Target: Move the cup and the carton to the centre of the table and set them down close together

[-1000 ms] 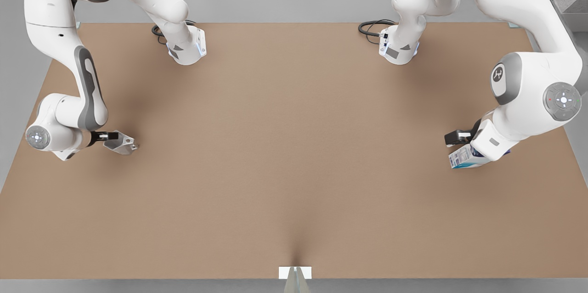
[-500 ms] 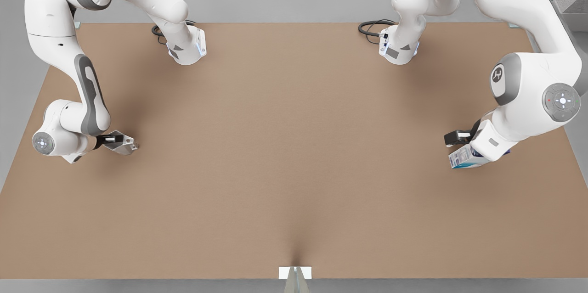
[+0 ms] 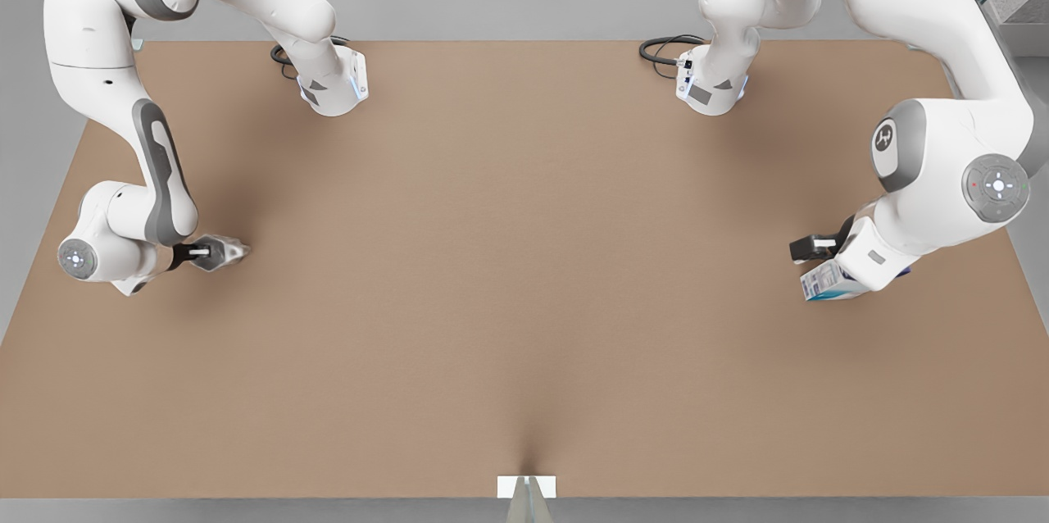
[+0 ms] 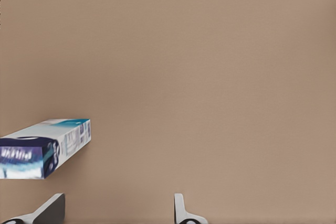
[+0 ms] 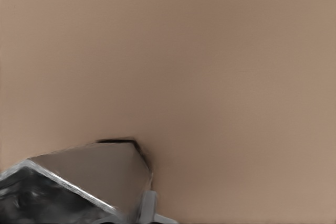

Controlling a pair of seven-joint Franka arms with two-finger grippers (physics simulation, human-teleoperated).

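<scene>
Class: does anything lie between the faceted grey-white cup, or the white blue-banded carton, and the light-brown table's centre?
Nothing visible does. Bare light-brown table top stretches from the faceted grey-white cup, at the right gripper on the front view's left, and from the white blue-banded carton, beside the left gripper, to the centre.

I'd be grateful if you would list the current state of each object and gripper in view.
cup: at the right gripper, far from the table's centre; whether it is lifted cannot be told.
carton: lying flat on the table, ungripped, far from centre.
left gripper: open, beside the carton.
right gripper: at the cup; grip unclear.
</scene>
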